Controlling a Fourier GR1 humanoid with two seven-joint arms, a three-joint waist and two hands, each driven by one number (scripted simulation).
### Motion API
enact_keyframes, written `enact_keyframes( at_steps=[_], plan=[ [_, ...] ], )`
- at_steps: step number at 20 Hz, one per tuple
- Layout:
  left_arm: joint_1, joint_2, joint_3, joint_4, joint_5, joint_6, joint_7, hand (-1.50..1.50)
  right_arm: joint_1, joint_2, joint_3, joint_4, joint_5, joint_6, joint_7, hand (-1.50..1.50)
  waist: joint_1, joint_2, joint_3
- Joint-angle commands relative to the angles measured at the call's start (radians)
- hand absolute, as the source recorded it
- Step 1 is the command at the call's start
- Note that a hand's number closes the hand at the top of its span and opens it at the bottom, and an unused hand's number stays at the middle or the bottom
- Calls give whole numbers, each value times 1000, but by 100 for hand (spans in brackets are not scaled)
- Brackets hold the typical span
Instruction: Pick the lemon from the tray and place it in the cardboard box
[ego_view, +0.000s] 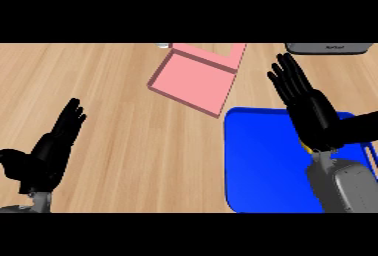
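A blue tray (258, 165) lies at the lower right of the wooden counter. Only a thin yellow sliver of the lemon (305, 148) shows on it, under my right wrist. My right hand (310, 112) hovers over the tray's upper right part, fingers straight and pointing away, holding nothing. A pink open box (193, 80) sits at the top centre, just beyond the tray's far left corner, its flap raised at the back. My left hand (48, 150) rests open at the lower left, fingers up, far from both.
A grey appliance (327, 48) sits at the top right edge. A small white object (163, 45) peeks out behind the box. Bare wooden counter (140, 145) spreads between my left hand and the tray.
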Motion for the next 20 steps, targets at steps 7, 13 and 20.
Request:
enact_keyframes(
  at_steps=[7,13,20],
  plan=[
    [24,64,17,40,-115,41,-21,0,96,-316,-220,263,303,-182,-15,-150,-57,37,-58],
    [35,23,-23,105,-151,40,-47,0,57,-31,-464,397,203,-549,-268,-150,-16,-15,-26],
    [6,6,5,164,-163,13,-65,0,150,-284,-294,409,385,-361,-70,-150,-29,-24,-32]
  ],
)
